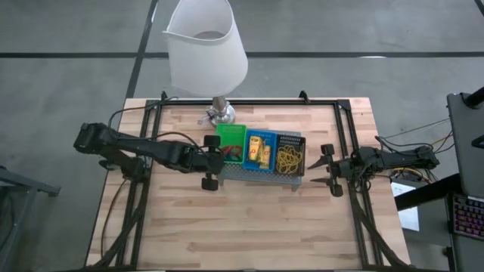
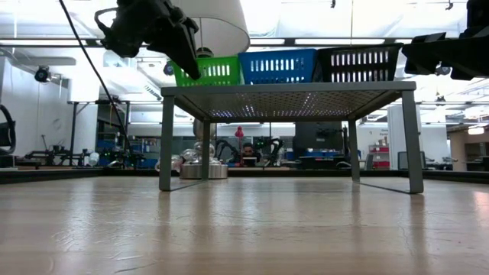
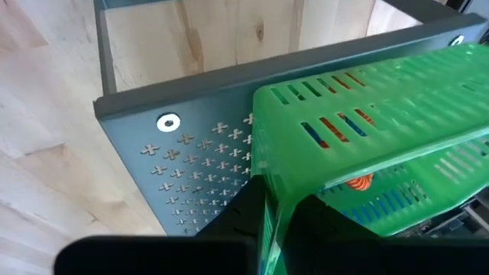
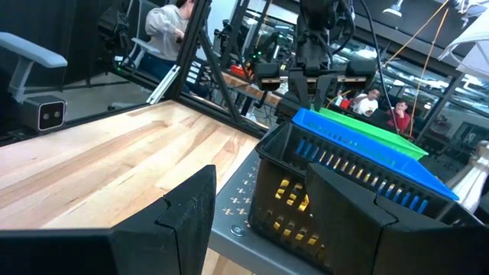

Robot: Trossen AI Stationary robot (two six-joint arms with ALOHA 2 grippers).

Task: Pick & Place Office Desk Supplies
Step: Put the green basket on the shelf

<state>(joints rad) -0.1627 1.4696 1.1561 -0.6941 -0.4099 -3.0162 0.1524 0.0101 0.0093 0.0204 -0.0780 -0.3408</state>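
Three small bins stand in a row on the grey mesh tray. The green bin holds red and blue loops, the blue bin yellow sticks, and the black bin yellow-orange rubber bands. My left gripper reaches in from the table's left, slanting down, and is shut on the green bin. My right gripper waits level and open just right of the tray, facing the black bin. My left gripper holds the green bin by its left wall, near a corner. The wall runs between the two fingers, one finger outside and the other inside. The fingers slant down from the table's left. In the low view the bin stands upright with its bottom on the tray.
A white-shaded lamp stands on its metal base just behind the green bin. The tray stands raised on legs above the wooden table. A black frame borders the work area. People sit in the room beyond.
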